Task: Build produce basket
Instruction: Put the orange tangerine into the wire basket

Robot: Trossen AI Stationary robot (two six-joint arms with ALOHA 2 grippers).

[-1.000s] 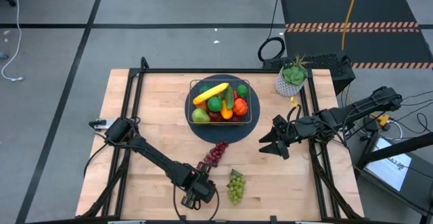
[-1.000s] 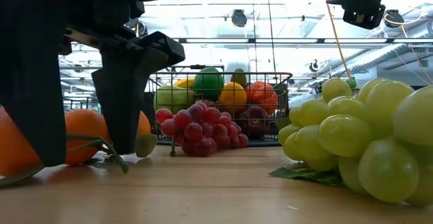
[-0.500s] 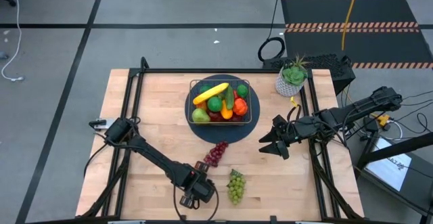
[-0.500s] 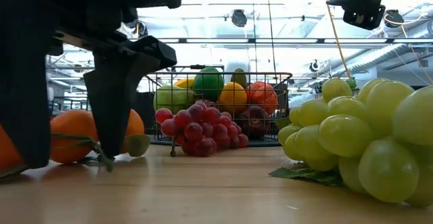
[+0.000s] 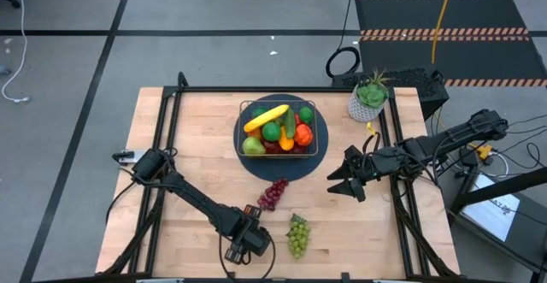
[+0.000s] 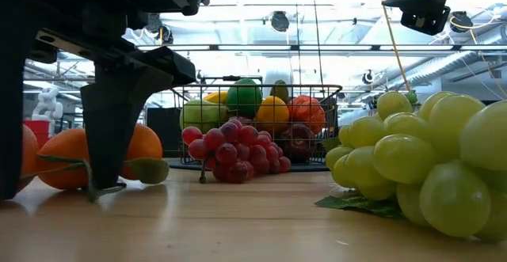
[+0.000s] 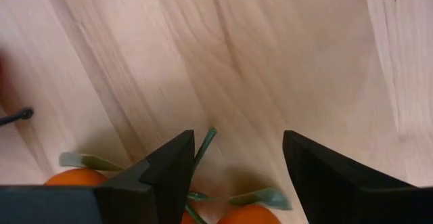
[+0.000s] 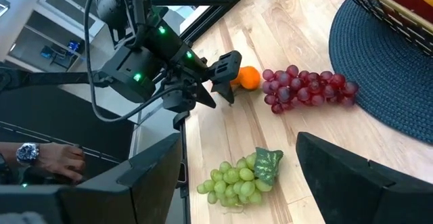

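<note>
The wire basket point(image 5: 242, 104) holds a banana, pears, an orange and other produce, and stands on a round dark mat point(image 5: 249, 158). Red grapes point(image 5: 273, 193) lie with one end on the mat's near edge. Green grapes point(image 5: 297, 234) lie on the wood near the front. Small oranges point(image 7: 76, 178) on a green stem point(image 7: 201, 149) with leaves lie on the table at my left gripper point(image 7: 233, 162). It is open, with the fingers on either side of the stem. My right gripper point(image 5: 335, 183) is open and empty, right of the mat. My left gripper stands low over the oranges with both fingers spread. In the low view one fingertip point(image 6: 97, 184) comes down right at the stem and a leaf point(image 6: 146, 170) on the table. I cannot tell whether it touches them.
A potted plant point(image 5: 369, 97) stands at the back right corner. Black frame rails point(image 5: 167, 146) run along both sides of the table. A person's hand point(image 8: 51, 158) shows beyond the table's edge in the right wrist view. Bare wood lies left of the mat.
My left gripper has gone a little toward the table's left edge and stayed open. In the low view the oranges and their leaf have slid the same way along the table. My right gripper has kept still.
</note>
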